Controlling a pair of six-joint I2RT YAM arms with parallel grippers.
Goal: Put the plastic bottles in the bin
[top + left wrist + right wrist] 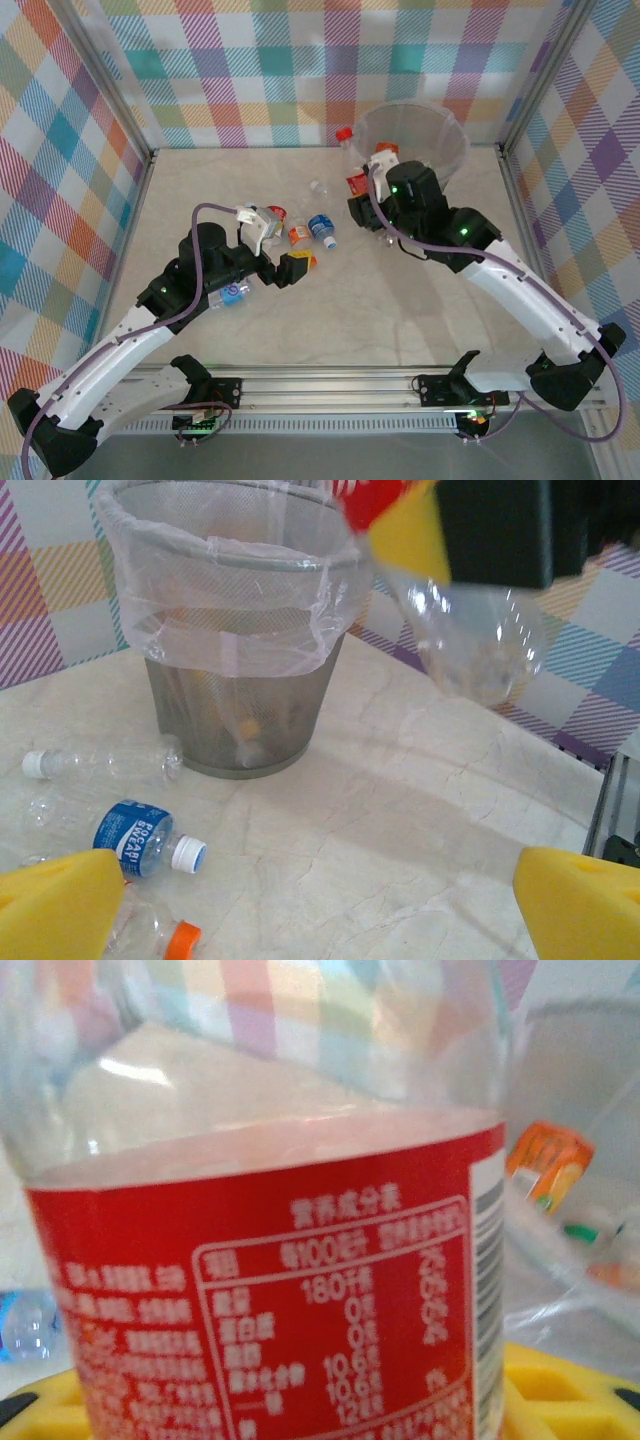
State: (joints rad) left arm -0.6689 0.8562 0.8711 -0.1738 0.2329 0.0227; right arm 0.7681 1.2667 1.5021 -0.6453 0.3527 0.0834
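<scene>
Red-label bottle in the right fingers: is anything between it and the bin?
Nothing visible. The red-label bottle is held up beside the bin, whose mouth is open.

Top external: overhead from behind, looking down on worktop [330,320].
Left wrist: low, facing bin [240,715].
Right wrist: tight on red-labelled bottle [270,1300].
Shared: bin.

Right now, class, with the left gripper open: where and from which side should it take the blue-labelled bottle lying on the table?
Probably the labelled middle of the blue-labelled bottle, from above, jaws straddling its width. It lies on its side, so the body offers two flanks; the neck by the white cap is narrower and likelier to slip.
</scene>
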